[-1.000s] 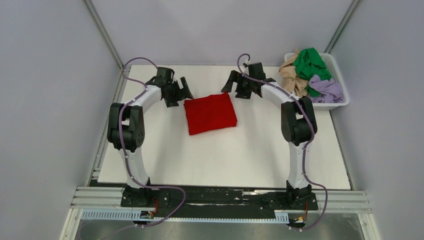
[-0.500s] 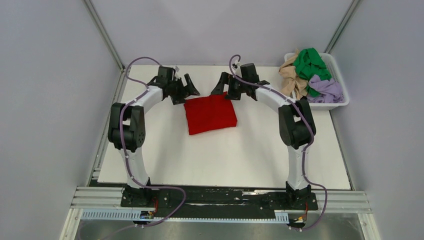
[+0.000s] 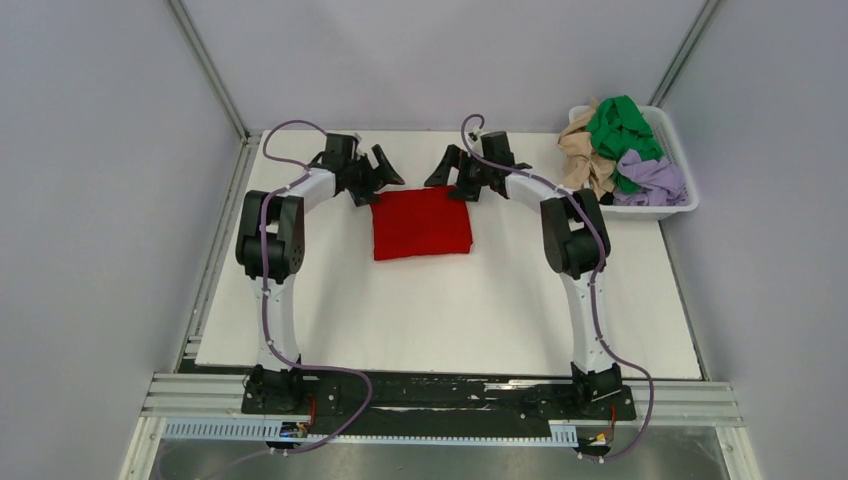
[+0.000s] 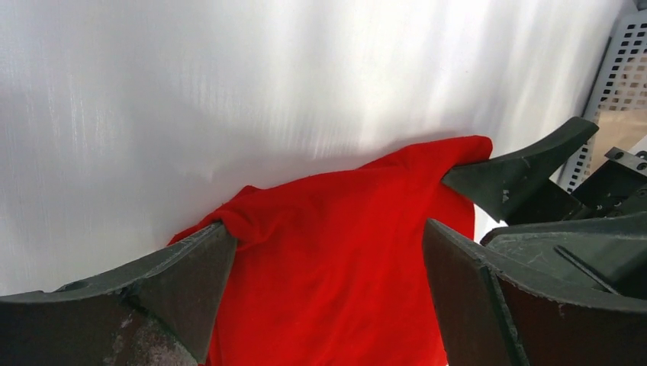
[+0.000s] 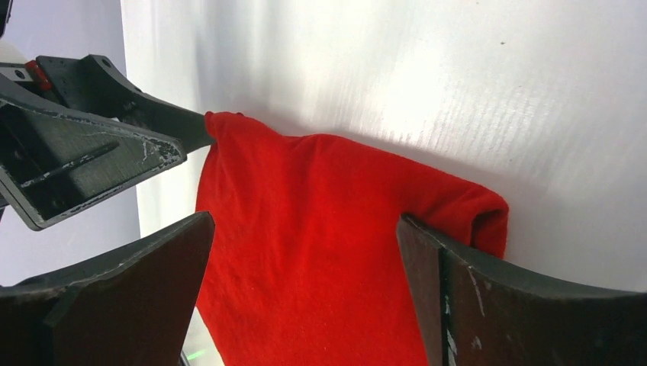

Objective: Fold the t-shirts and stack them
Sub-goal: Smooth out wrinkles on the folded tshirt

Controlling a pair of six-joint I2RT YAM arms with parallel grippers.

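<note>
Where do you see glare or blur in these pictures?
Left wrist view: streaky glare washes out the table beyond the red t-shirt. Right wrist view: a similar bright sheen on the table. Top view: even, soft light, no glare, everything sharp.

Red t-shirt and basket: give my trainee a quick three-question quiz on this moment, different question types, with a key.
1. True or false: the red t-shirt lies folded on the table, outside the white basket.
2. How many t-shirts are in the basket? A) one B) two C) three
3. Fill in: the left gripper and right gripper, at the shirt's far corners, are both ___.

Key: 1 true; 2 C; 3 open.
</note>
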